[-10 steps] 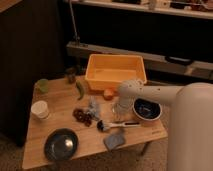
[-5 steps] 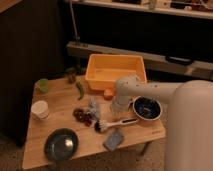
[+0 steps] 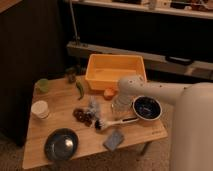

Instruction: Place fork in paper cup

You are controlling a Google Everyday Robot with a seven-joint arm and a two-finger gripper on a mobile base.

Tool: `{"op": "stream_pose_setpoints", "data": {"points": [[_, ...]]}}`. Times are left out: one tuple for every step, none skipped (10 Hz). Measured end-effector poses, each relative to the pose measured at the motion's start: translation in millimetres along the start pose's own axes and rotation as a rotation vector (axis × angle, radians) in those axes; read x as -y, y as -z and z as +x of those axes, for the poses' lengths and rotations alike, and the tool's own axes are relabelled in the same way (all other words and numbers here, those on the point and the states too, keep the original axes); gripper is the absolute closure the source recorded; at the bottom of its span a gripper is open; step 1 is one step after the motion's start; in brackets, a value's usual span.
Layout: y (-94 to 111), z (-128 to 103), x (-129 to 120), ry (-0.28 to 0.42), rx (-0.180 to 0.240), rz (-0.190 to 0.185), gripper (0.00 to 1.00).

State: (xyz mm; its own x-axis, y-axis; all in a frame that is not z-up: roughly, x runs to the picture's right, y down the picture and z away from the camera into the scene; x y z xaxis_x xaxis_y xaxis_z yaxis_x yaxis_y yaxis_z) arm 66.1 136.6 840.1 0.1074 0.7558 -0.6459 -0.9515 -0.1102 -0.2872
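Observation:
The paper cup (image 3: 40,109) stands upright near the table's left edge, plain off-white. My gripper (image 3: 120,105) hangs low over the middle of the wooden table (image 3: 85,142), just left of a dark bowl (image 3: 146,108) and well to the right of the cup. It is slightly open. The fork is hidden; I cannot tell whether it is under the gripper or in it. The white arm reaches in from the right.
A yellow bin (image 3: 115,71) sits at the back. A pale green cup (image 3: 42,85) and a dark tumbler (image 3: 71,75) stand back left. A white-handled brush (image 3: 114,122), a grey-blue sponge (image 3: 115,140), a dark plate (image 3: 61,145) and dark food bits (image 3: 82,116) lie in front.
The arm's wrist has shifted slightly left and up over the second. The gripper stays by the dark bowl, and the brush and the sponge have shifted slightly.

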Motion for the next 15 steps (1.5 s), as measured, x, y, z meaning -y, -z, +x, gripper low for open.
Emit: {"op": "stream_pose_setpoints", "data": {"points": [[12.0,-2.9,-3.2,-0.003,0.034,-0.039,0.8],[18.8,-5.5,-6.4,-0.002,0.056,-0.058,0.8],[21.6,-7.6,-10.4,0.004,0.069,-0.063,0.8],[24.9,-11.1,-16.0,0.016,0.083,-0.064,0.8],[26.8,-15.6,-22.8,0.029,0.091,-0.045,0.8],[28.0,-18.3,-28.0,0.039,0.097,-0.032,0.8],[32.8,-19.8,-30.4,0.045,0.112,-0.02,0.8],[39.3,-21.8,-33.5,0.05,0.13,-0.012,0.8],[45.4,-25.8,-42.8,0.061,0.147,-0.022,0.8],[52.9,-29.5,-51.3,0.071,0.163,-0.045,0.8],[62.3,-33.6,-57.4,0.079,0.183,-0.074,0.8],[69.2,-37.4,-64.2,0.087,0.198,-0.101,0.8],[73.0,-40.9,-71.1,0.096,0.208,-0.126,0.8],[78.3,-46.0,-78.2,0.104,0.219,-0.161,0.8],[83.4,-50.0,-84.5,0.11,0.227,-0.187,0.8]]}}
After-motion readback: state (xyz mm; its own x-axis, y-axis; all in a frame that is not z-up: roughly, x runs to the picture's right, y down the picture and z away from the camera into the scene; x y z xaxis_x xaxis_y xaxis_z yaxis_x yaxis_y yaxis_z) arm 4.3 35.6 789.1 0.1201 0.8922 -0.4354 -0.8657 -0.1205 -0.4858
